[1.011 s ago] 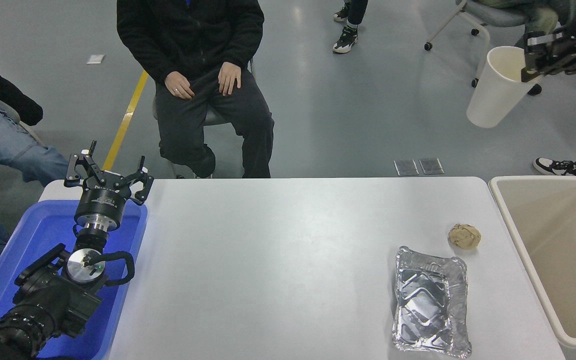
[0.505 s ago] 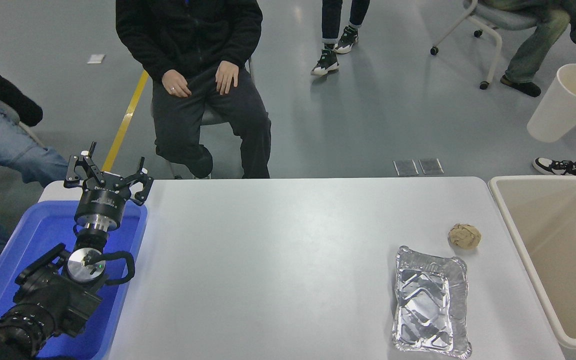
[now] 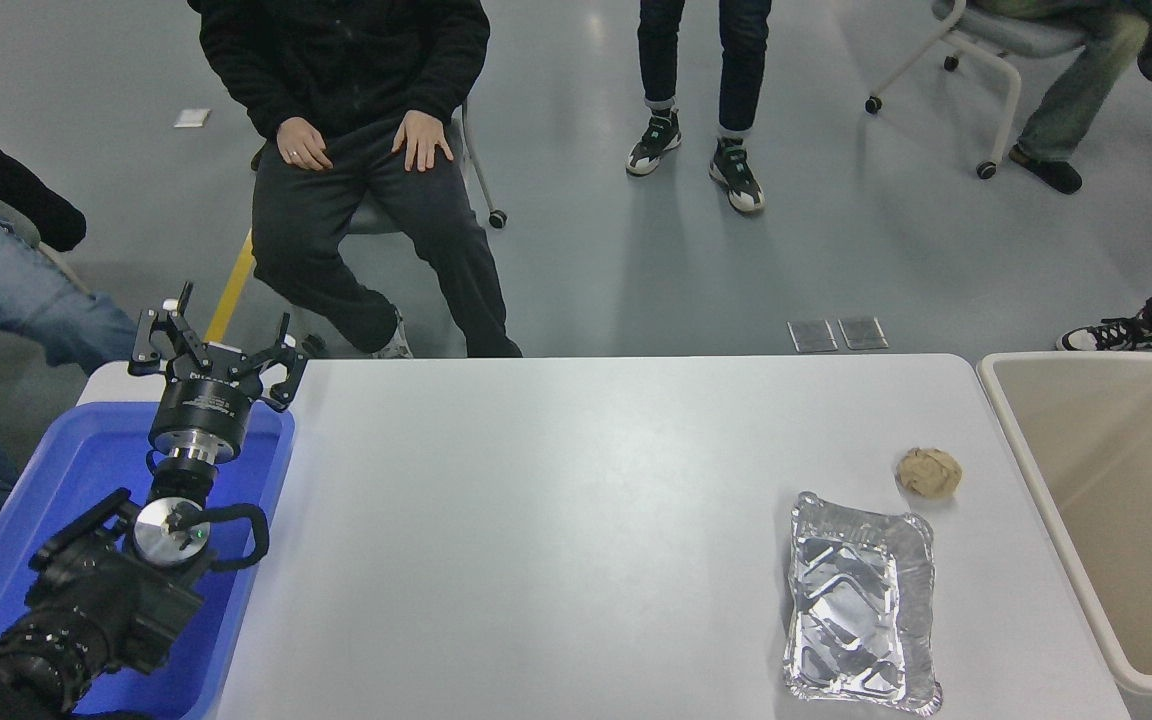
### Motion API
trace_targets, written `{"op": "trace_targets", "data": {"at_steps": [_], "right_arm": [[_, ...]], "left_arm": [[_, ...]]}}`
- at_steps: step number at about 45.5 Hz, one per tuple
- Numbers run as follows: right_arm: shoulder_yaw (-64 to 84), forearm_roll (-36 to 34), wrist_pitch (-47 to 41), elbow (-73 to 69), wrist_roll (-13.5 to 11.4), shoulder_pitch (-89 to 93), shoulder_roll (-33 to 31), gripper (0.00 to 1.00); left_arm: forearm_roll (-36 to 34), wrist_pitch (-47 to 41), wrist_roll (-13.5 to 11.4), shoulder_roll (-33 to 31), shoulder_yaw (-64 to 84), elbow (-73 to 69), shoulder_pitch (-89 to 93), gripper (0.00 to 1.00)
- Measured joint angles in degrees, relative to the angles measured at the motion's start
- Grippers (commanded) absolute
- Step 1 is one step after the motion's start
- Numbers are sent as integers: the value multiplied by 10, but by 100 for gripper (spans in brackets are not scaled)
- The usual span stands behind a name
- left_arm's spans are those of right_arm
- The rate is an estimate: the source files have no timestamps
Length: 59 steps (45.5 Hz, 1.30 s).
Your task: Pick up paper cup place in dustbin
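The paper cup is out of view. The beige dustbin [image 3: 1026,440] stands against the table's right edge, and the part of its inside that shows holds nothing. My right arm and gripper are out of the picture. My left gripper [image 3: 220,342] is parked at the lower left over a blue tray [image 3: 86,450], fingers spread open and empty.
A crumpled brown paper ball [image 3: 929,472] lies near the table's right side. A silver foil tray [image 3: 861,602] lies in front of it. People sit and stand beyond the far edge; one in black [image 3: 356,120] sits at the upper left.
The right gripper with the white cup moved right from the upper right and has left the picture. The seated person in black shifted left. A standing person stepped closer at the top.
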<state>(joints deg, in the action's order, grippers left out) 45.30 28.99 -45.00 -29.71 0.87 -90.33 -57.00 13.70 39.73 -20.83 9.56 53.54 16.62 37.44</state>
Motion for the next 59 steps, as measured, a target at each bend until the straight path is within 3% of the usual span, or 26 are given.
{"op": "trace_targets", "data": {"at_steps": [13,34,59], "right_arm": [[-109,-11,33,42,0,152,-10,0],[-249,-37,231,66,0,352,43,0],[-345,-145,439,148,2,504,186,0]], "left_arm": [[0,0,0,0,0,0,0,99],[0,0,0,0,0,0,0,99],[0,0,0,0,0,0,0,99]]}}
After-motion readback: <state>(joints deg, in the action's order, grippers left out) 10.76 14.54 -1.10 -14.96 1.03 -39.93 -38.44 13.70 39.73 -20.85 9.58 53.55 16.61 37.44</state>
